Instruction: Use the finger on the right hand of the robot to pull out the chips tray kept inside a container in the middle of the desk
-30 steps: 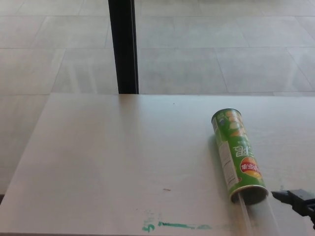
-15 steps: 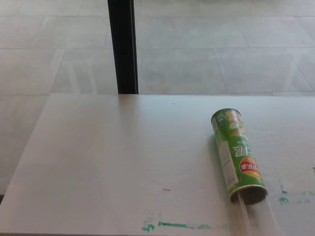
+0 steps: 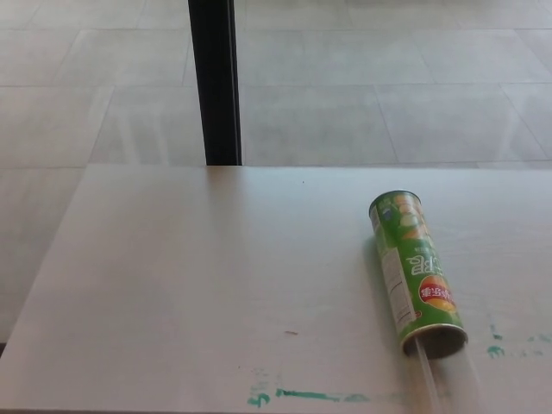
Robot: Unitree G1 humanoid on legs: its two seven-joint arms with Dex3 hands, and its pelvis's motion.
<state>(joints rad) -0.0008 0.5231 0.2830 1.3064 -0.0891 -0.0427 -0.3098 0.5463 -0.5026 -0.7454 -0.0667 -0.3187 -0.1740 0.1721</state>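
Note:
A green chips can (image 3: 417,272) lies on its side on the pale desk (image 3: 190,285), right of the middle, with its open mouth (image 3: 435,341) turned toward the near edge. From that mouth a clear plastic tray (image 3: 444,384) sticks out toward the desk's front edge; it is faint and hard to trace. Neither of my hands shows in the head view.
A black vertical post (image 3: 216,82) stands behind the desk's far edge at the left of centre. Green paint smears (image 3: 310,396) mark the desk near its front edge, with more green smears (image 3: 496,349) to the right of the can. Tiled floor lies beyond.
One second ago my right hand showed at the lower right beside the can's mouth. It has gone out of the picture. The can and tray have stayed put.

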